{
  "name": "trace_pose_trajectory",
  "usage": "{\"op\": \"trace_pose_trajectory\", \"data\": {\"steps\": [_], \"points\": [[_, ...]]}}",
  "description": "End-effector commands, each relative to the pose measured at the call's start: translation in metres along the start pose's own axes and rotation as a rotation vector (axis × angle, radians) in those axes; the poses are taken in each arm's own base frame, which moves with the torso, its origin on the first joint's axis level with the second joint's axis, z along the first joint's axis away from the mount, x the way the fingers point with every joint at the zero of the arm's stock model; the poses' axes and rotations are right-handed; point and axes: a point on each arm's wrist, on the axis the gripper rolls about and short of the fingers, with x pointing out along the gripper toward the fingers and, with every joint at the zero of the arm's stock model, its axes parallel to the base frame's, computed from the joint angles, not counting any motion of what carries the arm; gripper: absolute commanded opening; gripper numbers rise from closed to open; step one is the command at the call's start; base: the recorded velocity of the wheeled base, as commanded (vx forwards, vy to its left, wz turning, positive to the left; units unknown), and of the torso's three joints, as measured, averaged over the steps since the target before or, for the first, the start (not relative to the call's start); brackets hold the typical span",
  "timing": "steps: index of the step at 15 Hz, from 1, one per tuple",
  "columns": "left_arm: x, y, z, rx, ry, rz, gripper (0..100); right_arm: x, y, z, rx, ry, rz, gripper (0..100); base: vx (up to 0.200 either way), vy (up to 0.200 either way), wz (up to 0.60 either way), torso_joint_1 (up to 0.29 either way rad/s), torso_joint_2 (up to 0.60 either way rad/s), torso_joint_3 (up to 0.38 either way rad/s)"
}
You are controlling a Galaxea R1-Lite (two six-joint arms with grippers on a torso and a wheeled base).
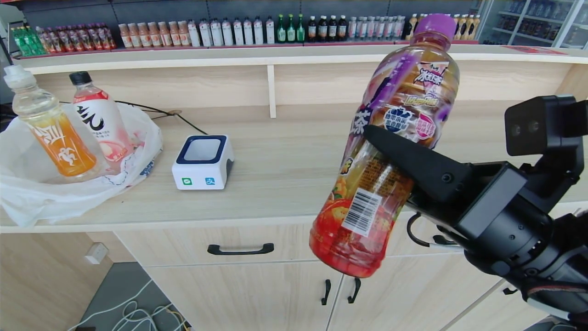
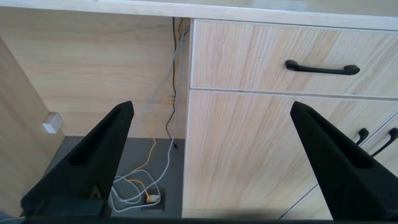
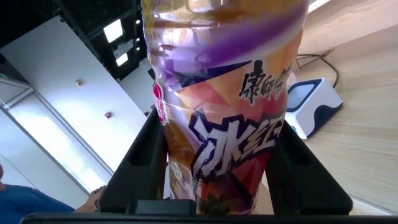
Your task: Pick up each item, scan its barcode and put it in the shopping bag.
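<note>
Over the counter's (image 1: 285,174) front edge, toward its right end, the right gripper (image 1: 382,148) clamps a tilted bottle (image 1: 373,207). The scanner (image 1: 202,162) sits mid-counter. The bag (image 1: 27,197) at the left end holds two bottles (image 1: 53,128). The left gripper (image 2: 211,107) gapes wide, apparently below the counter.

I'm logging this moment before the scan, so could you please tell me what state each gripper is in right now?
Left gripper: open, holding nothing.
Right gripper: shut on the purple-capped bottle.
</note>
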Motion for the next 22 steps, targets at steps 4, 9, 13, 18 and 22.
{"op": "trace_pose_trajectory", "data": {"steps": [4, 9, 13, 18, 22], "points": [[0.0, 0.0, 0.0, 0.001, 0.0, -0.002, 100, 0.001, 0.0, 0.0, -0.004, 0.0, 0.003, 0, 0.0, 0.0, 0.0, 0.0, 0.0, 0.0], [0.0, 0.0, 0.0, -0.001, 0.0, 0.0, 100, 0.001, 0.0, 0.001, -0.013, -0.004, 0.003, 0, 0.0, 0.0, 0.0, 0.0, 0.0, 0.0], [0.0, 0.0, 0.0, -0.001, 0.0, 0.0, 100, 0.001, -0.005, -0.004, -0.07, 0.008, -0.021, 0, 0.0, 0.0, 0.0, 0.0, 0.0, 0.0], [0.0, 0.0, 0.0, 0.001, 0.0, 0.0, 100, -0.002, -0.015, -0.001, -0.242, -0.082, -0.203, 0, 0.0, 0.0, 0.0, 0.0, 0.0, 0.0], [0.0, 0.0, 0.0, 0.001, 0.0, 0.0, 100, -0.014, -0.035, 0.013, -0.472, -0.098, -0.333, 0, 0.0, 0.0, 0.0, 0.0, 0.0, 0.0]]}}
